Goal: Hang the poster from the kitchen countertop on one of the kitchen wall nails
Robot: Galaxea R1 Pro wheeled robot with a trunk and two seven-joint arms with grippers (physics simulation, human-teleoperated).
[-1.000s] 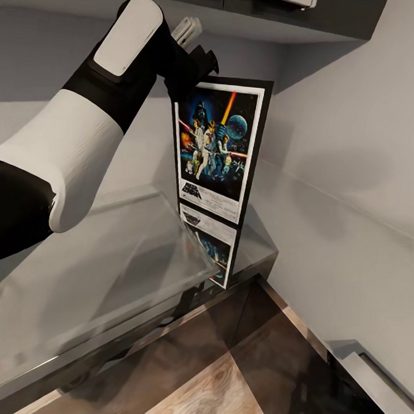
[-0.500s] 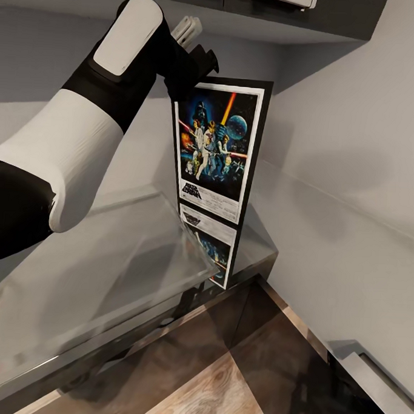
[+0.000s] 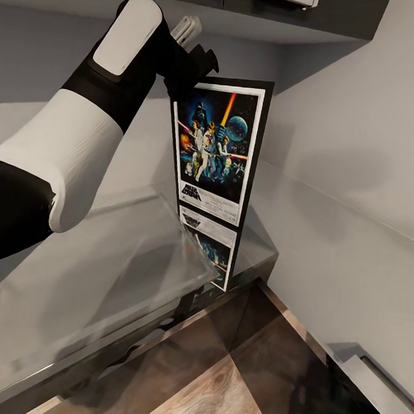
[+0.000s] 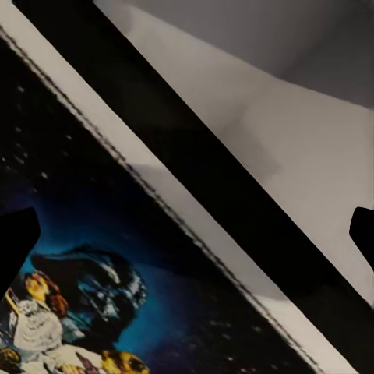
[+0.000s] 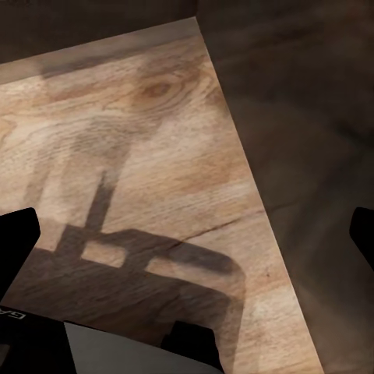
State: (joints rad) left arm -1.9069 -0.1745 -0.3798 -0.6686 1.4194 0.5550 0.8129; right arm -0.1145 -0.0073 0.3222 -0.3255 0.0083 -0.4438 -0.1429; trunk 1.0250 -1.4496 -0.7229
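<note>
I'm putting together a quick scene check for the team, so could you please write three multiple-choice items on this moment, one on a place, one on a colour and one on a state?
1. Where is the poster?
A. Flat in a sink
B. Upright above the kitchen countertop, at the left gripper
C. On the wood floor

2. What colour is the poster's outer frame?
A. Black
B. Red
C. Gold

3. What lies under the right gripper?
A. A gas hob
B. A dining table
C. Wood-grain floor with a shadow on it

Answers:
1 B, since the head view shows it standing upright with its top corner at the left gripper and its reflection in the glossy worktop.
2 A, since a black band surrounds the white border.
3 C, since the right wrist view looks down on wood grain.
</note>
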